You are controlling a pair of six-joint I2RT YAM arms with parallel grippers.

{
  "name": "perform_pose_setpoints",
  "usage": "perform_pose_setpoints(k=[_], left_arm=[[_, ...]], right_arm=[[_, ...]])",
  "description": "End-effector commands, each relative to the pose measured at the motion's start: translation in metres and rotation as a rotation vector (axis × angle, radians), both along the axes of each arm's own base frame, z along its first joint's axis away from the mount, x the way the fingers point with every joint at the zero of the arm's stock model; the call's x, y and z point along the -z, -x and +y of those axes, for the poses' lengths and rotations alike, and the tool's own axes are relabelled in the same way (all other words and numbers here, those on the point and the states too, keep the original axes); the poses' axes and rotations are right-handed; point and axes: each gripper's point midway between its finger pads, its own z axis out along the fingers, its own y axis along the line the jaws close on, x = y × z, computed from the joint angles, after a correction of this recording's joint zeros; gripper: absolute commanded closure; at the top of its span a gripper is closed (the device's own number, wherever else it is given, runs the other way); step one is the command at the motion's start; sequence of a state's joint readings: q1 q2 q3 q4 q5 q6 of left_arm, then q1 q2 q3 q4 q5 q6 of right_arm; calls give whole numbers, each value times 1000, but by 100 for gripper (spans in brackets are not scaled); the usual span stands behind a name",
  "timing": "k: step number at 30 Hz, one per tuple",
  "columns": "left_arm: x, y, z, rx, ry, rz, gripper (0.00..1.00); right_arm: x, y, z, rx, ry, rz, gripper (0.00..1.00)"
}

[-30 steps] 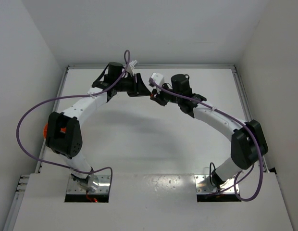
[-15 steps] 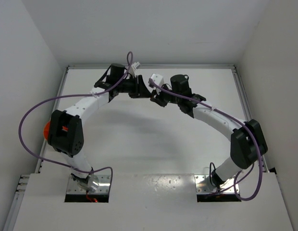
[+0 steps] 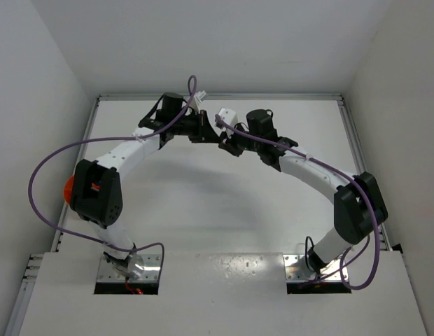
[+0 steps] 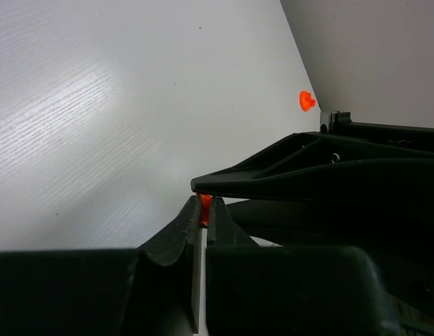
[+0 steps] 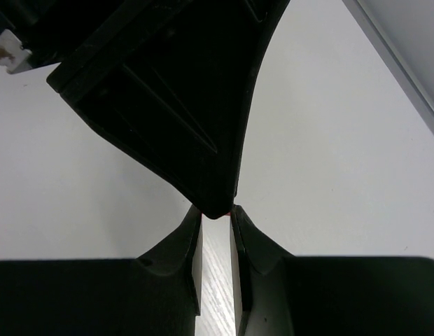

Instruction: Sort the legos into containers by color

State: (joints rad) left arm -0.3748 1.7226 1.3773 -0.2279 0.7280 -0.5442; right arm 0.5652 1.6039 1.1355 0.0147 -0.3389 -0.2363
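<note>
Finding 1: The left pincer [image 4: 204, 204] is shut, its jaw tips touching an orange lego [image 4: 204, 210] held by the right pincer. In the overhead view it has barely moved since a second ago and still meets the right pincer [image 5: 217, 213] at the 12 o'clock end of the desk [image 3: 203, 210].

Finding 2: The right pincer is narrow, jaws nearly together. The left pincer's black tip sits right at its fingertips, and a sliver of orange shows along one inner edge. It grips the brick.

Finding 3: A second orange lego [image 4: 306, 101] lies loose on the desk at 1 o'clock in the left wrist view, near the foot of the wall [image 4: 371, 49] and well apart from the pincers.

Finding 4: The orange bowl [image 3: 67, 189] sits at the desk's 9 o'clock edge, mostly hidden behind the left arm [image 3: 94, 196]. More of its rim shows than a second ago. Its compartments are not visible.

Finding 5: The right arm's elbow has shifted slightly toward 9 o'clock.
</note>
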Motion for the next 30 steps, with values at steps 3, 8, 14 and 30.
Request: perform_pose_setpoints(k=[3,8,14,30], left_arm=[[7,11,-10,74,-5,-6,100],[6,6,7,24,-59,-45,100],[3,-5,59,-111,-150,-70,100],[3,51,292,-546,-593,44,100]], right_arm=[[-63,-15,22,-17,-125,-157,100],[-61,-17,15,27,-109,-143,76],[-51,-9,-11,90,-71,-122,41],[41,32,-77,135,267,206,38]])
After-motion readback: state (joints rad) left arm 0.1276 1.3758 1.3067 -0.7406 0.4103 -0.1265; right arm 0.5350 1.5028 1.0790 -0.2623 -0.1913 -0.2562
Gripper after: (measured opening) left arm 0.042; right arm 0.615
